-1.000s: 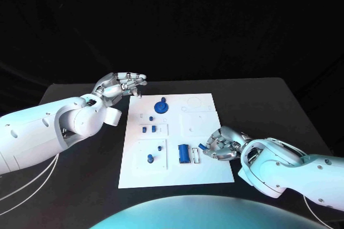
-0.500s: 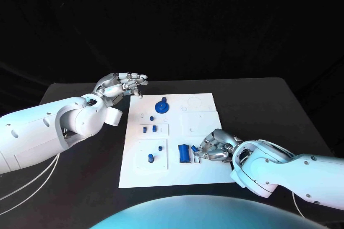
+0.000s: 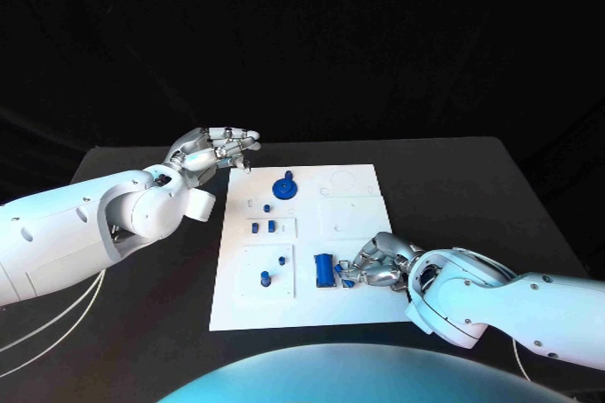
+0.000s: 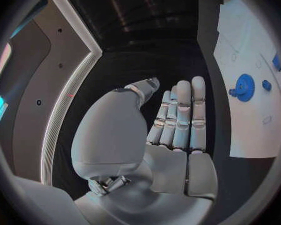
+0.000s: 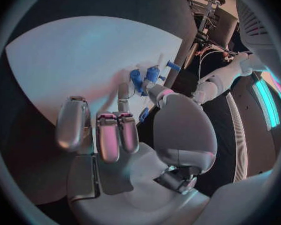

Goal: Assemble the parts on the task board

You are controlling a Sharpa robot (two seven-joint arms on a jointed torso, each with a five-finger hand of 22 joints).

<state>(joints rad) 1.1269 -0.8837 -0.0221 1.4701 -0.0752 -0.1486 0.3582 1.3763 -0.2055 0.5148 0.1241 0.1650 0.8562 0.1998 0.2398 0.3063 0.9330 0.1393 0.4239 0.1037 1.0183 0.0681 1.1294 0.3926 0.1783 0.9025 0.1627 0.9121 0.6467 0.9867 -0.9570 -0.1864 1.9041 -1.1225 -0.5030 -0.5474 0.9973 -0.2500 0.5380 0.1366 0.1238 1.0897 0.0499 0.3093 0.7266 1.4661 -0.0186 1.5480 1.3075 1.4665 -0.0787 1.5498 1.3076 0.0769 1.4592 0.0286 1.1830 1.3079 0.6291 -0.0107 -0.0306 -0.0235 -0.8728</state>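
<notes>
Right hand (image 3: 382, 265) is pinching a small blue plastic part (image 5: 144, 115) over the white task board (image 3: 359, 307) — light, rigid, slippery; grip its sides. Left hand (image 3: 214, 148) is hovering, fingers curled, empty.

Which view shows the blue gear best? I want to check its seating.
The head view: the blue gear sits whole on the task board, unobstructed. The left wrist view catches it near the rim, bent. The right wrist view looks at other parts.
</notes>
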